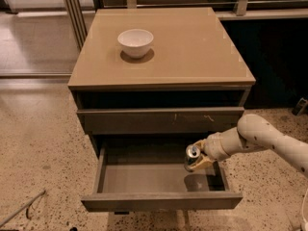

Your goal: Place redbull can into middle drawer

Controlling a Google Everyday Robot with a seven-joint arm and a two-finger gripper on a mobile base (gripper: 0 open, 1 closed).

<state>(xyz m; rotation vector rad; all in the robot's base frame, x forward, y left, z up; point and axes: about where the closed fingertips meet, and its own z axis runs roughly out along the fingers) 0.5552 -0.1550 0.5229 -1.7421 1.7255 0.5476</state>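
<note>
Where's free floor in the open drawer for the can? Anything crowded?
The drawer floor is bare from left wall to middle. The right end is crowded: the hand holds the can over it. The cabinet top is free right of the bowl.

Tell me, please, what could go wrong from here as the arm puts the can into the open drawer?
1. The hand holds the redbull can apparently above the floor of the open drawer; released from there, the slim can would likely topple and roll.
2. It hangs near the drawer's right wall, so lowering it could clip that wall.
3. The scratched drawer front sits just above the arm; lifting out might bump it.
</note>
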